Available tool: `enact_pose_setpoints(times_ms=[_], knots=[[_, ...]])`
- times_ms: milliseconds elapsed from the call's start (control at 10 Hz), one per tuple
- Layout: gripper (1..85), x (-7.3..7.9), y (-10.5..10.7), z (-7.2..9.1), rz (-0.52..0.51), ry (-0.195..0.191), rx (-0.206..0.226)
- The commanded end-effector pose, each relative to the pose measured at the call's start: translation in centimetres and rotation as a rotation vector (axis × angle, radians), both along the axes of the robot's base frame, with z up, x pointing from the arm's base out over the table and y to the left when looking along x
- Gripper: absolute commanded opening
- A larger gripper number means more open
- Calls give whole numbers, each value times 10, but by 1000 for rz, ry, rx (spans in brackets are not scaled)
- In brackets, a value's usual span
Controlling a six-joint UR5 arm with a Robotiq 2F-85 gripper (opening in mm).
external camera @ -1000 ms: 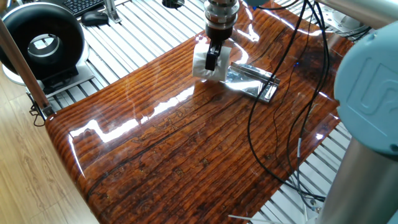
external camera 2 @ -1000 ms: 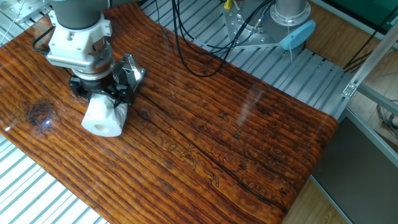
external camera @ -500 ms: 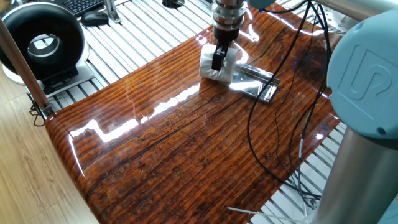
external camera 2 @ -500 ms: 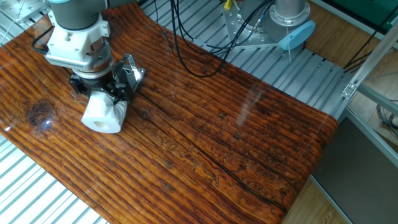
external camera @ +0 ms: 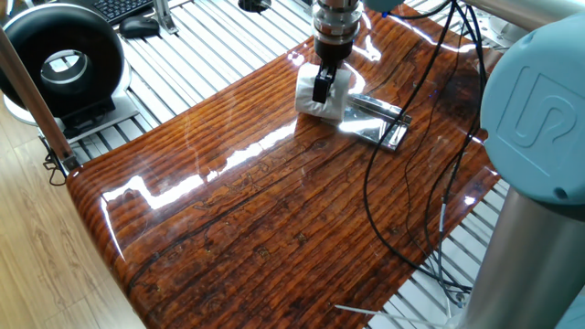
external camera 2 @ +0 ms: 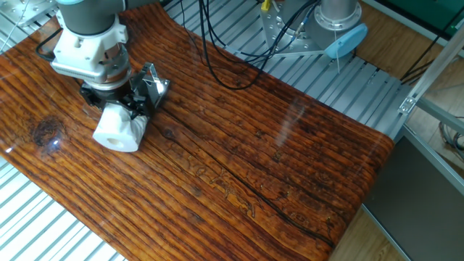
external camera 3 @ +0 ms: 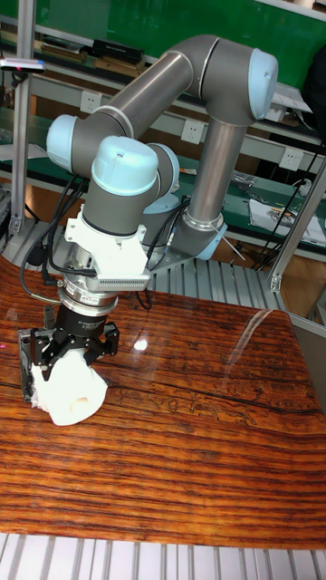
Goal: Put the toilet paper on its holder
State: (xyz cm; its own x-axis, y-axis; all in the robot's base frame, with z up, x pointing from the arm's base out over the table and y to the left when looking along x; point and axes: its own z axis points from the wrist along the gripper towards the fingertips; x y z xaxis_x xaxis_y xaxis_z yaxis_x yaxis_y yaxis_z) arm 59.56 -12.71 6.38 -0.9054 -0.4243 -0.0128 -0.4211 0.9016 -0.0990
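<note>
Jaws of the gripper (external camera: 321,89) clamp the roll (external camera 2: 117,129), which has shifted toward the holder (external camera: 377,119) over the last second and now hangs just above the worktop (external camera: 274,210). Threading onto the bar probably comes next.

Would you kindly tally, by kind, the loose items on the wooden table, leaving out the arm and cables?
White soft-paper toilet roll, clamped in the gripper: 1
Shiny silver metal holder bracket: 1
Total: 2
</note>
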Motion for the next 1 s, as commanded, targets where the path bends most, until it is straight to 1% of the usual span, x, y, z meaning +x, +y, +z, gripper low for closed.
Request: enact_pose_setpoints(times_ms=[0,100,200,300,400,600,700,900], knots=[[10,10,14,1,-98,-44,66],[10,13,16,1,-168,-58,80],[10,13,11,2,-215,-64,66],[10,17,7,2,-234,-81,54],[10,15,4,2,-251,-75,40],[10,8,-2,2,-209,-48,11],[10,7,-9,3,-184,-47,-17],[10,9,-8,3,-167,-51,-13]])
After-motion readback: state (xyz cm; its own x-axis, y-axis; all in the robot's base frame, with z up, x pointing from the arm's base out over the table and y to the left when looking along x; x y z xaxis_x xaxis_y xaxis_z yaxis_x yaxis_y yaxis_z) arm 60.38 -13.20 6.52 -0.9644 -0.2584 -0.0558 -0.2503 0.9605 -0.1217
